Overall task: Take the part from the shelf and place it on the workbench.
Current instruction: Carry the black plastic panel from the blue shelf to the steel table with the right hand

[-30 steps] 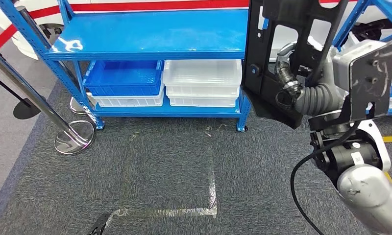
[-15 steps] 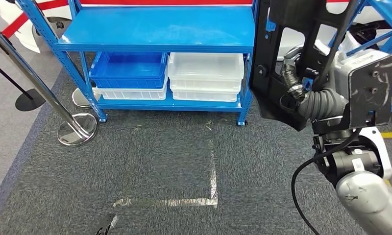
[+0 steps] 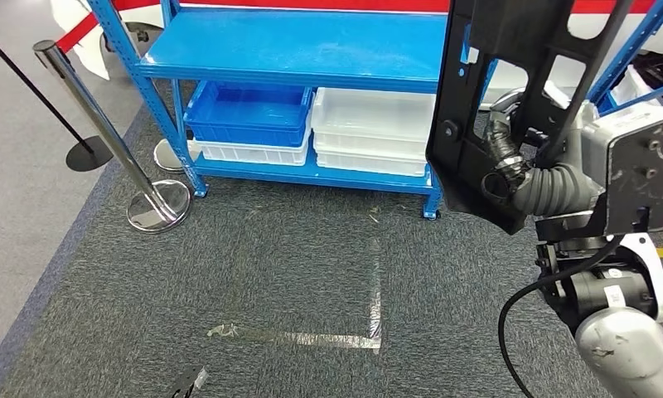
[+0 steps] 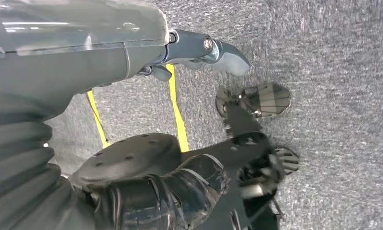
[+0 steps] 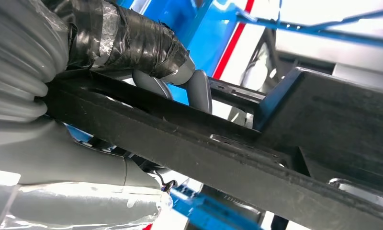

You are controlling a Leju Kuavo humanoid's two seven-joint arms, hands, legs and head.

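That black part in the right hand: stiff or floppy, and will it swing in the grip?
Probably stiff: the black frame part stands upright above the right hand without sagging, and its ribs look straight in the right wrist view. Likely light for its size, given the large cut-outs. It may pivot, since the hand grips near its lower end with most of it above.

Right hand grips black part, held upright, clear of blue shelf. Lower shelf level carries blue bin stacked on white bin, white bins beside. Chrome post stands left on grey carpet; tape corner marked on floor.
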